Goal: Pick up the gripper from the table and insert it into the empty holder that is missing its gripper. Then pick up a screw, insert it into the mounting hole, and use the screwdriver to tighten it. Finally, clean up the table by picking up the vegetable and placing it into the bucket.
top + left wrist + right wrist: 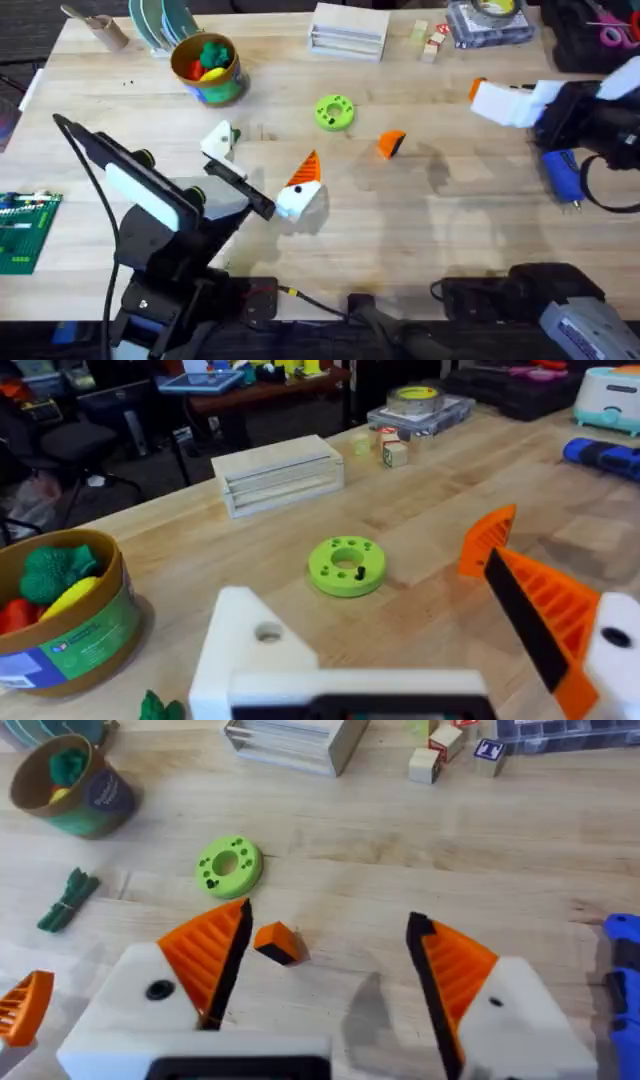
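Note:
The small orange piece [391,144] lies loose on the table right of centre, and it also shows in the wrist views as the small orange piece [277,941] [487,538]. My left gripper [262,165] stands open; one finger is the bare white holder [218,140] [250,650], the other carries an orange pad [545,610]. My right gripper [490,100] [320,960] hangs open over the right side, both pads on, with nothing between them. The blue screwdriver [560,175] lies near the right edge. The green vegetable [68,900] lies by the holder. The bucket [207,68] stands at the back left.
A green round disc [334,112] with holes sits mid-table behind the orange piece. At the back stand a pale box [348,30], small wooden blocks [430,40] and a clear case with tape [490,20]. A green board [25,230] lies at the left edge.

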Motion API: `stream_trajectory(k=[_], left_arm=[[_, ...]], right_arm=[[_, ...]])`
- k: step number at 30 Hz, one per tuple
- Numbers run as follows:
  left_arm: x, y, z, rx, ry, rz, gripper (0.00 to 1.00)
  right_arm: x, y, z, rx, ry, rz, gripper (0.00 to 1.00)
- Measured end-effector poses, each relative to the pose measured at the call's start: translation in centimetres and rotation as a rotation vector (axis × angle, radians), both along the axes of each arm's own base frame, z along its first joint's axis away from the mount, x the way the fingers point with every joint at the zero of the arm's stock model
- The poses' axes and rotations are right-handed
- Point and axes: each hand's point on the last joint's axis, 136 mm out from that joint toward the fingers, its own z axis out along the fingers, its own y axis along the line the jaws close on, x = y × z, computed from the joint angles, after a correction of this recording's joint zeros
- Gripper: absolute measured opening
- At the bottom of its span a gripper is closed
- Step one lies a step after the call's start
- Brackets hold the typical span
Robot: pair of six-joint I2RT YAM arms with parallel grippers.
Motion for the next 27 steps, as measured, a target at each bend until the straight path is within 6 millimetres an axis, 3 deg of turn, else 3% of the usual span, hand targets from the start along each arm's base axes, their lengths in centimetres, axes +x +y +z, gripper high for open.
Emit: stream_trajectory(k=[27], left_arm=[[-0.15, -0.21, 0.02, -0.001, 0.0, -0.015, 0.993]], right_arm=[[0.0, 0.0, 0.0, 0.0, 0.0, 0.0, 0.992]])
